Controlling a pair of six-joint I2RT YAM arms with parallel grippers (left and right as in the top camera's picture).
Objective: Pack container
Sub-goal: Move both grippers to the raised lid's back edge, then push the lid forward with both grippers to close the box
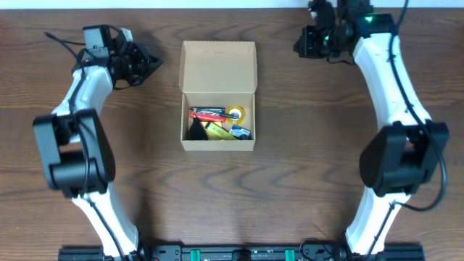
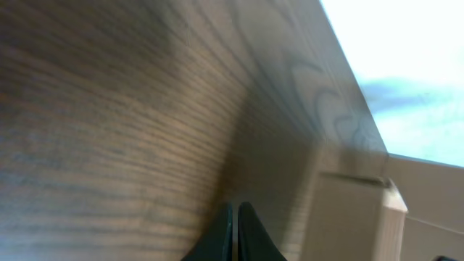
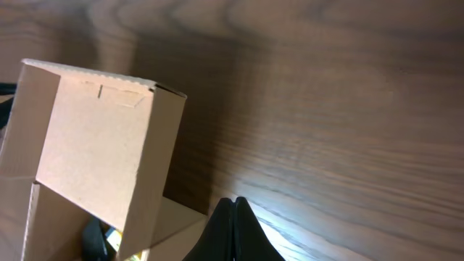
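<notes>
Brown tabletop (image 1: 290, 181): dark wood grain runs side to side, and two white-and-black arms (image 1: 87, 152) rise from its near edge, one on each side.
Container (image 1: 217, 144): a plain tan cardboard box sits at the middle of the tabletop, between the arms and touched by neither, its near half open to the ceiling.
Contents: a red stick (image 1: 206, 113), a yellow roll (image 1: 235, 113), a black piece (image 1: 197, 130) and something blue (image 1: 241, 133) lie jumbled inside the box, too small to name with certainty.
Lid (image 1: 218, 67): the hinged flap is open, folded back from the far wall.
Left hand (image 1: 148, 64): off the container's far left corner and apart from it, it points toward the box with fingers pressed together and nothing between them.
Right hand (image 1: 301, 45): near the far edge, well apart from the box, its fingers meet tip to tip and hold nothing.
</notes>
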